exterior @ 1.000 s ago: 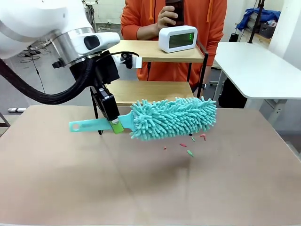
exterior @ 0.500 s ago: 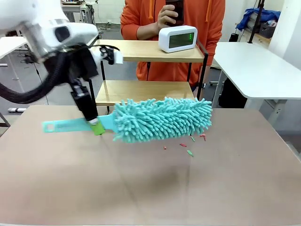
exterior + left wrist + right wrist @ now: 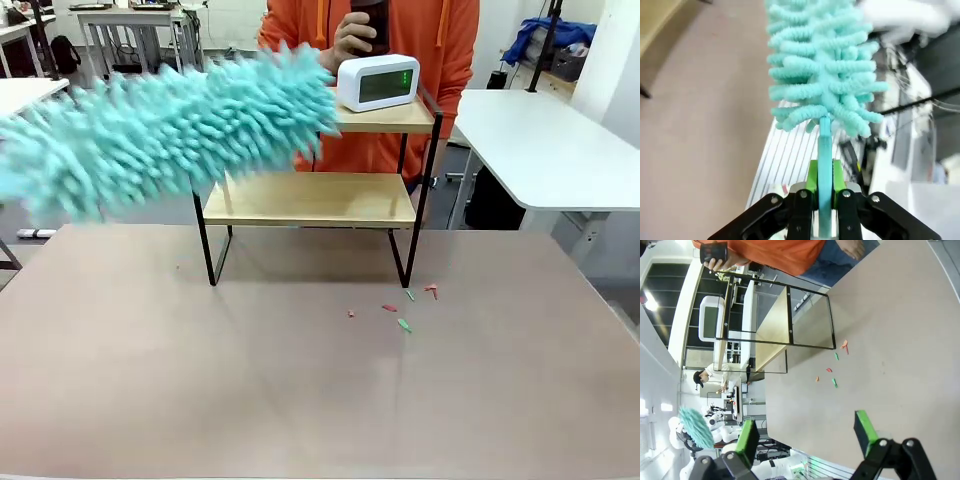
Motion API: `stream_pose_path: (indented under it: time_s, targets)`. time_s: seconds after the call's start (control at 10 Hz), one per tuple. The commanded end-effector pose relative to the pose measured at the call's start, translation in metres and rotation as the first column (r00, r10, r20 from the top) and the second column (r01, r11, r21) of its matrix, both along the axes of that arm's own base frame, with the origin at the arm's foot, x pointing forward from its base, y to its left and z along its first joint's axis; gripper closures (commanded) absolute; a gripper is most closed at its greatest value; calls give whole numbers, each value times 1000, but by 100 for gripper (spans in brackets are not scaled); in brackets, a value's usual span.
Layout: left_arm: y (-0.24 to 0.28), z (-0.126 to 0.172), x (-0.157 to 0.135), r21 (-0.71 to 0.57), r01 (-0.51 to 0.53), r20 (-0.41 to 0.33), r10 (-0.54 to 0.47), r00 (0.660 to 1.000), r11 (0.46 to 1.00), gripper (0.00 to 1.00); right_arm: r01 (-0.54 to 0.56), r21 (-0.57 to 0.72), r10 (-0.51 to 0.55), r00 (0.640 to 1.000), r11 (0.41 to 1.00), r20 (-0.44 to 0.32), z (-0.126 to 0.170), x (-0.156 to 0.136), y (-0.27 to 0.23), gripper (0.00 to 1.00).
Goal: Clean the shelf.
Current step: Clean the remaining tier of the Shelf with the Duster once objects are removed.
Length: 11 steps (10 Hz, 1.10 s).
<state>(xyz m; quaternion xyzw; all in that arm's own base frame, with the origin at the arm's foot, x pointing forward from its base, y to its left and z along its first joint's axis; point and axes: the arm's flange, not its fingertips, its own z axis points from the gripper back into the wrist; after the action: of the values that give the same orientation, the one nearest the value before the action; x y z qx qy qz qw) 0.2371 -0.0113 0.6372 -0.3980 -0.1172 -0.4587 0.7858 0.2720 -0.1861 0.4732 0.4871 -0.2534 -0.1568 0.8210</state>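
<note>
Clamping duster (image 3: 822,75) – left claw (image 3: 824,180), wrist cam, front: blur near shelf (image 3: 310,198)

Duster (image 3: 160,120): blurred, left end cut by frame edge; covers shelf (image 3: 310,198) top board's left part. Table scraps (image 3: 403,324): too small to identify.

The teal duster (image 3: 160,125) has swung up and left from well above the table (image 3: 300,400), its blurred head now crossing the left end of the shelf (image 3: 310,198) top board. The left gripper (image 3: 825,176) carried it there.
</note>
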Motion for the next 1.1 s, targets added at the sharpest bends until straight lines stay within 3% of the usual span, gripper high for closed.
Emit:
stream_pose_path:
  time_s: [0.0,0.1,0.2,0.4,0.5,0.6,0.7,0.9,1.0]
  targets:
    - [47,-13,-15,-179,-279,10,285,958,944,100,-1,9,0,999,1000,44,0,3,1,0]
    - [81,-17,-26,-270,-398,-18,409,912,877,100,-1,9,0,999,1000,44,0,3,1,0]
    - [114,-26,-38,-361,-517,-64,533,844,776,100,-1,9,0,999,1000,44,0,3,1,0]
    - [149,-56,-40,-370,-758,-215,744,633,537,100,-1,9,0,999,1000,44,0,3,1,0]
    - [156,-73,-28,-297,-819,-288,772,567,491,100,-1,9,0,999,1000,44,0,3,1,0]
    - [157,-94,-8,-230,-827,-356,746,562,513,100,-1,9,0,999,1000,44,0,3,1,0]
    - [155,-106,11,-175,-845,-409,743,530,505,100,-1,9,0,999,1000,44,0,3,1,0]
    - [143,-119,46,-128,-814,-489,678,549,567,100,-1,9,0,999,1000,44,0,3,1,0]
    - [158,-124,6,-155,-840,-395,747,535,519,100,-1,9,0,999,1000,44,0,3,1,0]
